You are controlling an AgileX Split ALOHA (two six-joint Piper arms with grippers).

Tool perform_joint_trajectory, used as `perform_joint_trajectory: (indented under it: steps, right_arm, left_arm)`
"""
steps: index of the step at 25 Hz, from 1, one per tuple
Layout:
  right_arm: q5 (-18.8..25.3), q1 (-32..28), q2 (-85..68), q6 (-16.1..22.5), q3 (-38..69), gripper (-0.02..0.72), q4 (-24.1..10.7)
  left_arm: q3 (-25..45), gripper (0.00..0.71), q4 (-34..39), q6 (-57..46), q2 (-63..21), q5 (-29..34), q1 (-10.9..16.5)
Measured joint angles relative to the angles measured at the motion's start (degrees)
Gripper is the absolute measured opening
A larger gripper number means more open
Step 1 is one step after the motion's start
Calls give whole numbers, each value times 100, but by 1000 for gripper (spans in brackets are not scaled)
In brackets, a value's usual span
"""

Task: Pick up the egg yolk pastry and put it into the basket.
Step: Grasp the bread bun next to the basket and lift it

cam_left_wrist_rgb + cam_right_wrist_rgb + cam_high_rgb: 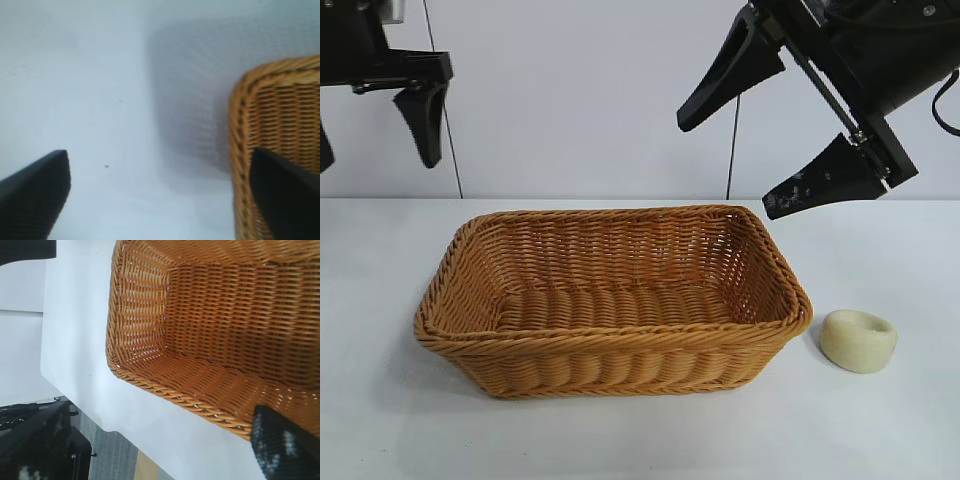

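Pastry [858, 340] sits on our table [880, 430] just beside the basket [610, 350]; our left gripper [370, 125] and right gripper [740, 165] hover above, fingers apart, empty

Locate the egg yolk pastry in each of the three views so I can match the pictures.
Exterior view: the egg yolk pastry sits on the white table, just right of the basket, apart from its wall.
Left wrist view: not in it; only a basket corner and bare table.
Right wrist view: not in it; the basket's inside shows nothing in it.
Shared landmark: the basket's braided rim, visible in all three.
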Motion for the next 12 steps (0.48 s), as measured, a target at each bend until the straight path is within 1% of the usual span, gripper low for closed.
perform_joint_trajectory:
  steps: [4, 7, 12]
  right_arm:
    - [1, 0, 0, 0, 0, 695, 0]
    - [1, 0, 0, 0, 0, 695, 0]
    - [6, 0, 0, 0, 0, 695, 0]
  left_arm:
    - [175, 695, 0, 26, -242, 0, 0]
    - [559, 695, 0, 31, -778, 0, 0]
    - [1754, 695, 0, 150, -2168, 4, 0]
